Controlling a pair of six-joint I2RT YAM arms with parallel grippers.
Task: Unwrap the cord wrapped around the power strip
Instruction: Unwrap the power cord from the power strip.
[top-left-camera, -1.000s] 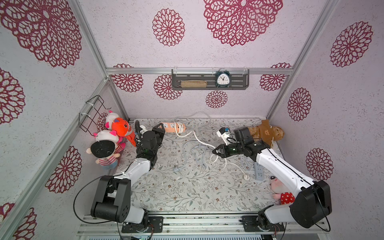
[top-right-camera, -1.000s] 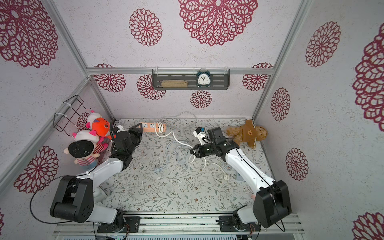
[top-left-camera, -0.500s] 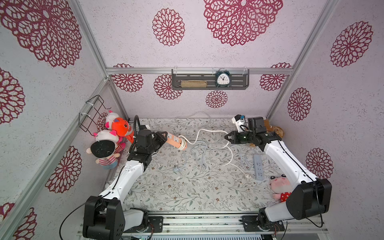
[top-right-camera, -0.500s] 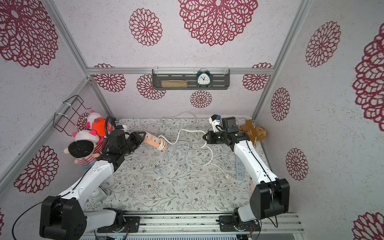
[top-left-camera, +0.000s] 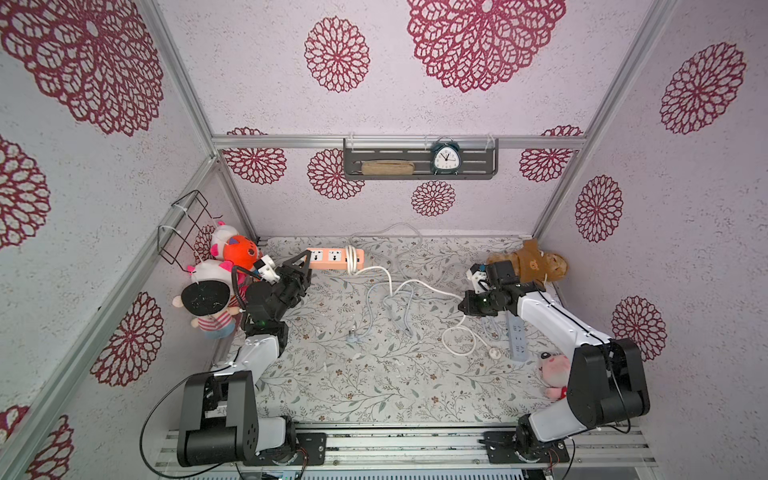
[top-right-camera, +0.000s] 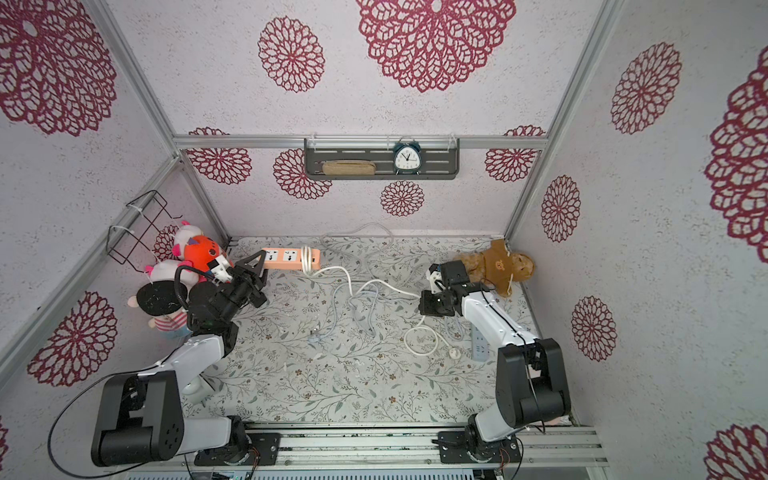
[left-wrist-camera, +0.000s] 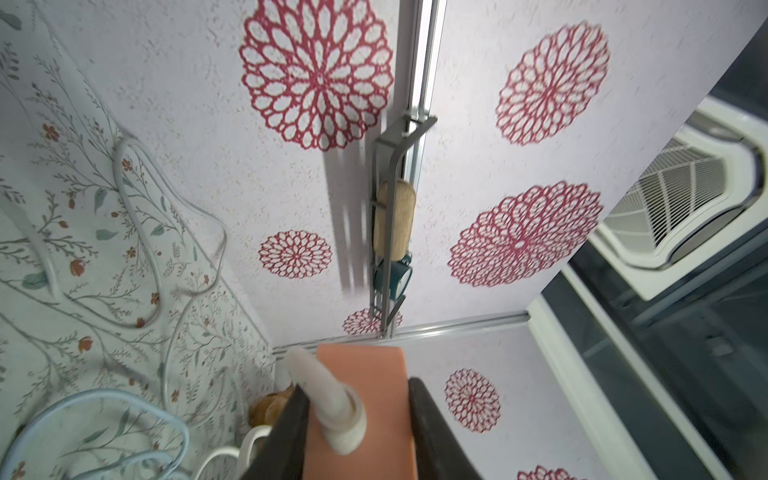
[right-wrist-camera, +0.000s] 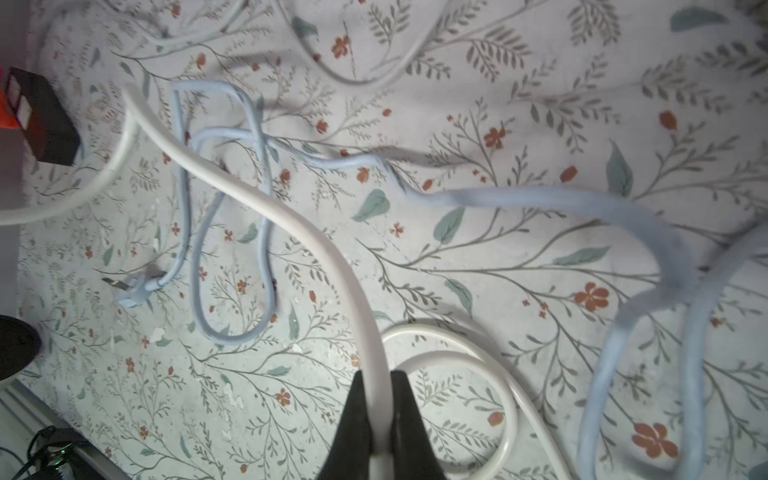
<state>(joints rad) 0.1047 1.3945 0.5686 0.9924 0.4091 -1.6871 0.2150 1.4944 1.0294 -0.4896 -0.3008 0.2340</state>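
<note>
The left gripper (top-left-camera: 302, 266) clamps the orange power strip (top-left-camera: 338, 258); the right gripper (right-wrist-camera: 378, 386) pinches the white cord (right-wrist-camera: 291, 216); socket markings (top-left-camera: 316, 254) too small to read.

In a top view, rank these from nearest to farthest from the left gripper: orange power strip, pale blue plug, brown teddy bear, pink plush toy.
1. orange power strip: clamped in the left gripper, back left.
2. pale blue plug: mid-mat.
3. brown teddy bear: back right corner.
4. pink plush toy: right edge, towards the front.
</note>
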